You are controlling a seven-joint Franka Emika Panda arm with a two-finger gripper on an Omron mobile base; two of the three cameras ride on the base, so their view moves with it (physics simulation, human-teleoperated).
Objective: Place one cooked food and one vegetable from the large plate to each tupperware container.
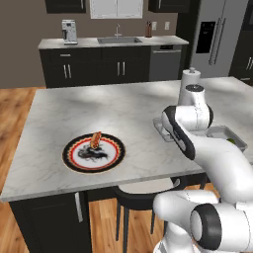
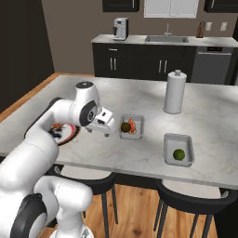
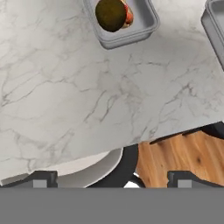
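Marble, white with grey veins, covers the island counter [image 1: 99, 113] on which everything sits. In the left base view the large plate [image 1: 93, 152] lies at about eight o'clock on the counter, near the front edge, with one orange-brown piece of food [image 1: 96, 139] resting across its far rim (what kind of food it is I cannot make out). In the right base view the near tupperware container [image 2: 131, 126] sits just past the gripper [image 2: 103, 124], at its three o'clock, and holds a dark round vegetable [image 2: 125, 127] touching an orange cooked piece [image 2: 132, 126]. The second tupperware container [image 2: 178, 149] lies at four o'clock from the first, close to the counter's front edge, with a single round green vegetable [image 2: 179, 154] inside. A white paper-towel roll [image 2: 175, 92] stands upright beyond both trays.

The gripper hovers above bare marble between plate and first tray, its fingers spread wide apart and holding nothing. In the hand view the fingertips [image 3: 41, 179] stand far apart at six o'clock, over a stool seat [image 3: 94, 168] and wooden floor [image 3: 183, 153] past the counter edge.
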